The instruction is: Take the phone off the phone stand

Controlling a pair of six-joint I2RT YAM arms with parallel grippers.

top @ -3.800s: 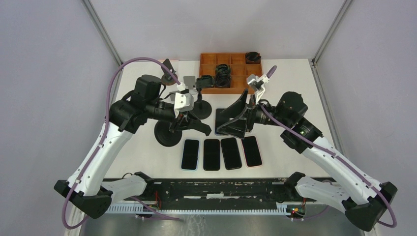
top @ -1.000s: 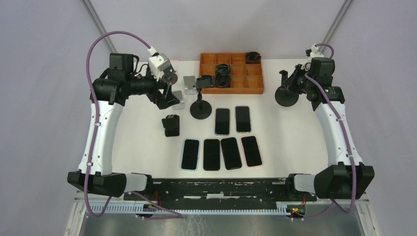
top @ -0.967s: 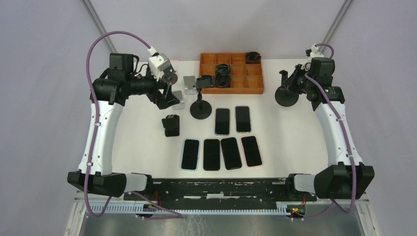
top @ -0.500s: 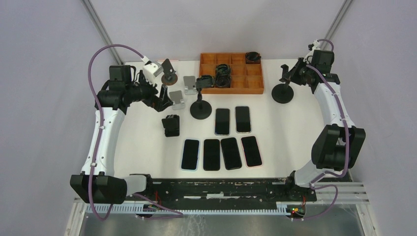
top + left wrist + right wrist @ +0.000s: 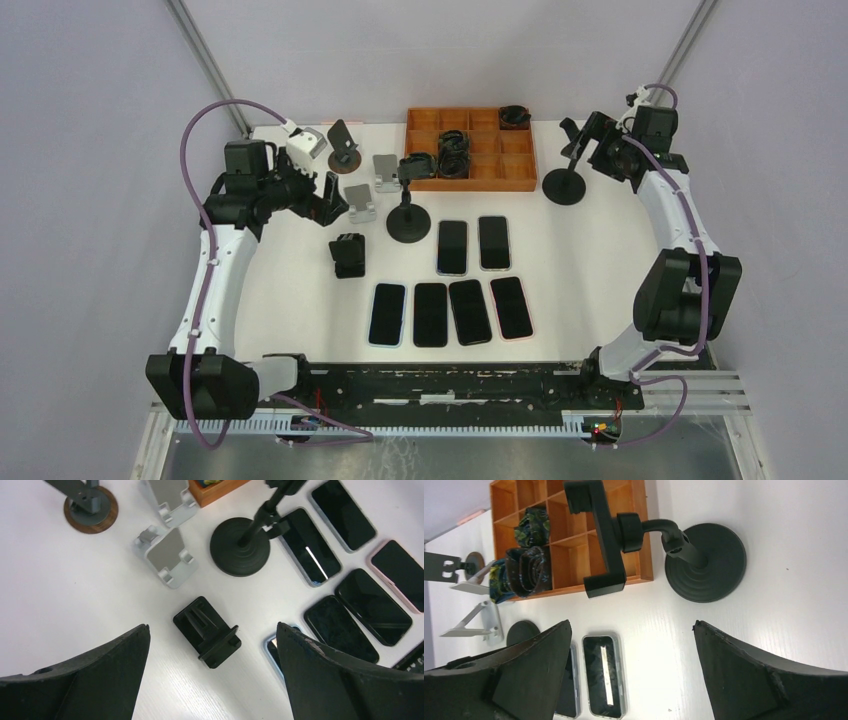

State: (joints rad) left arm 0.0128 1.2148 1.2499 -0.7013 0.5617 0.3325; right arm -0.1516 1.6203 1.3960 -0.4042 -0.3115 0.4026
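Right gripper (image 5: 632, 625) spread wide, grasping nothing, right of the tray (image 5: 500, 186). The stand (image 5: 704, 562) stands just right of the tray, clamp empty. Six phones (image 5: 452, 246) lie flat in front of the tray. Left gripper (image 5: 212, 626), left of the tray, likewise released

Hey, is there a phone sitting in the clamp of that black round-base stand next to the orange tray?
No, the black stand's clamp is empty, with the orange tray showing behind it.
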